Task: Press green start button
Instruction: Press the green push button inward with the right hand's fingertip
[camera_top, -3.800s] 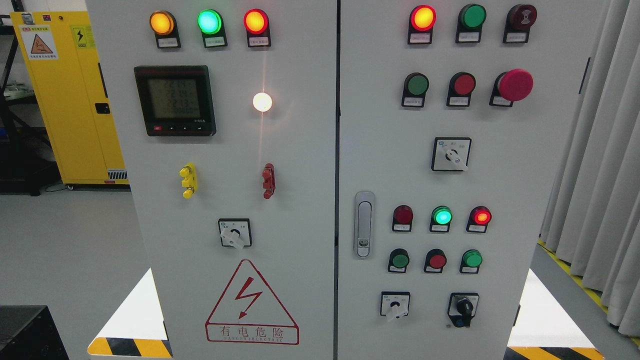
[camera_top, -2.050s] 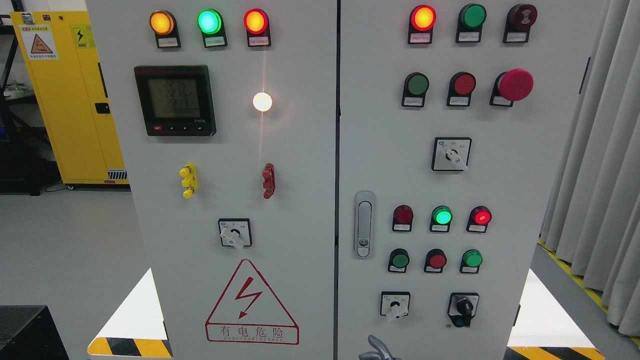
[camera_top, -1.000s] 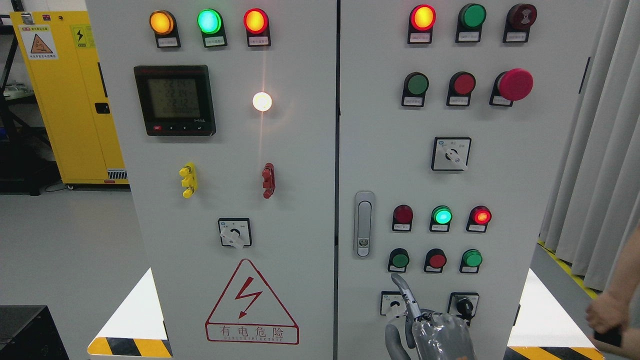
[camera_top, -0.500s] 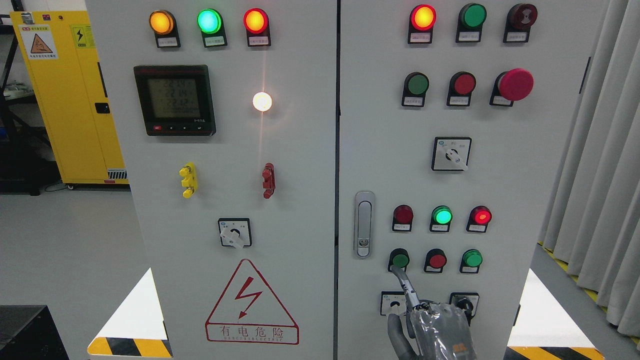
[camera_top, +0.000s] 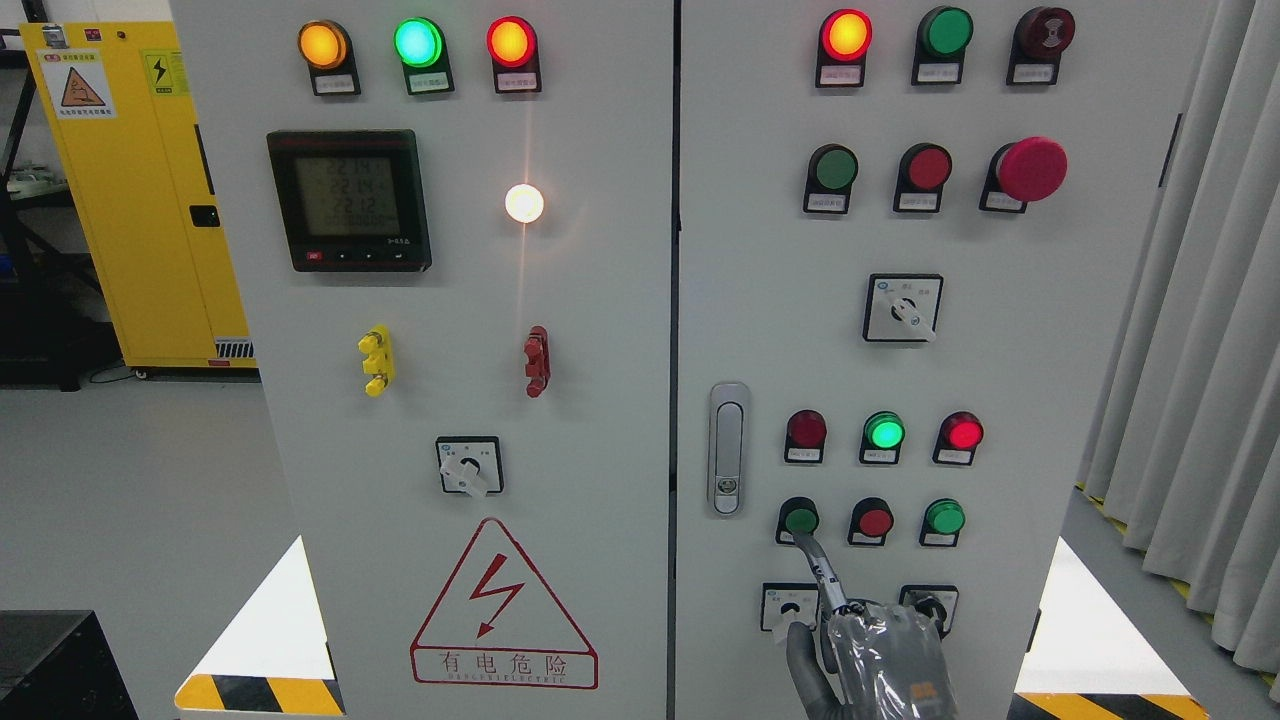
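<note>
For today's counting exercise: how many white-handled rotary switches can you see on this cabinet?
3: the left-door switch, above the warning triangle; the upper right-door switch, mid-door; the bottom right-door switch, partly behind the right hand, which may hide more.

Yellow cabinet left, grey floor, pale curtains right

The right hand is cut off by the bottom edge, so its wrist and arm are out of sight, and it covers the lower part of the rotary switch and much of the key switch. Its raised finger hides the lower rim and label of the green start button. The small labels under the lamps are too small to read.
</note>
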